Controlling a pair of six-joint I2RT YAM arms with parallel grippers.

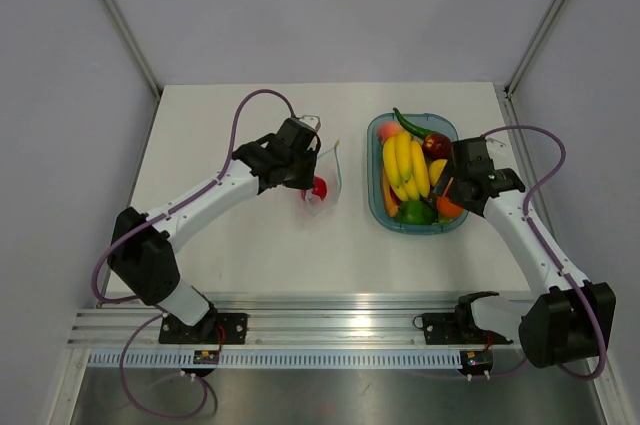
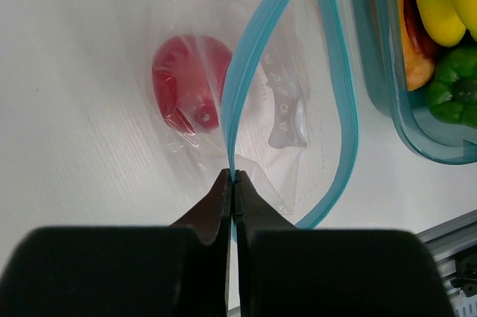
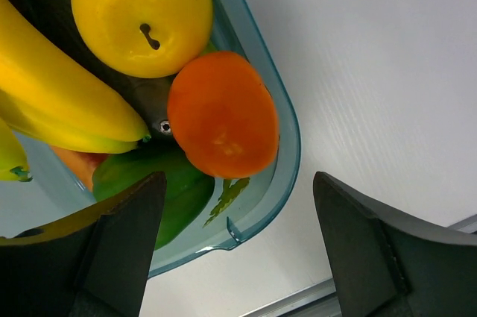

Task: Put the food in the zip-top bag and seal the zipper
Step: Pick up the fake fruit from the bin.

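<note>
The clear zip-top bag lies left of the tray, with a red fruit inside it. In the left wrist view the red fruit shows through the plastic. The teal zipper stands open in a loop. My left gripper is shut on the near lip of the zipper. My right gripper is open above the tray's near right corner. The orange fruit lies just beyond its fingertips and the yellow fruit behind that. In the top view the orange fruit sits under the right gripper.
A blue-tinted oval tray holds yellow bananas, a green pepper, a green chili and a dark red fruit. The tray's rim lies close to the bag's right side. A metal rail runs along the near edge.
</note>
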